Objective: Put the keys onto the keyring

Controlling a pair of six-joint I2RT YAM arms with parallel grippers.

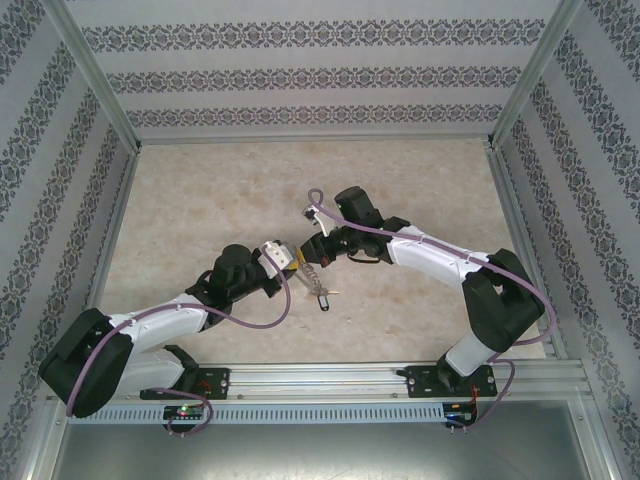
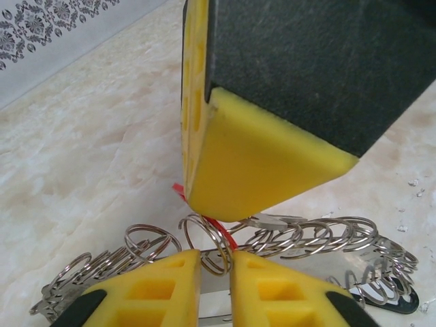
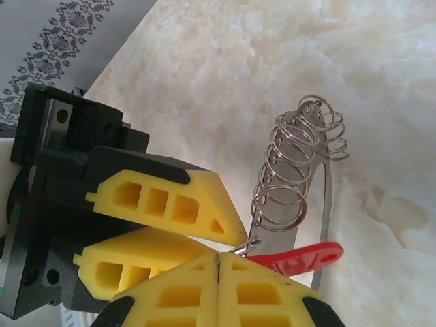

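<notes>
Over marble table, left fingers loosely straddle the keyring beneath right fingers.

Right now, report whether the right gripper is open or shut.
Shut. The right gripper's yellow fingers meet with no gap in the right wrist view, apparently pinching the red-tagged key, whose tag sticks out beside them.

Robotics test cell, seen from the near edge: grey floral wallpaper panels at 12 o'clock box in a beige marble-look tabletop framed by bare aluminium struts, with two white cable-draped robot arms bolted to a slotted aluminium rail at 6 o'clock.
</notes>
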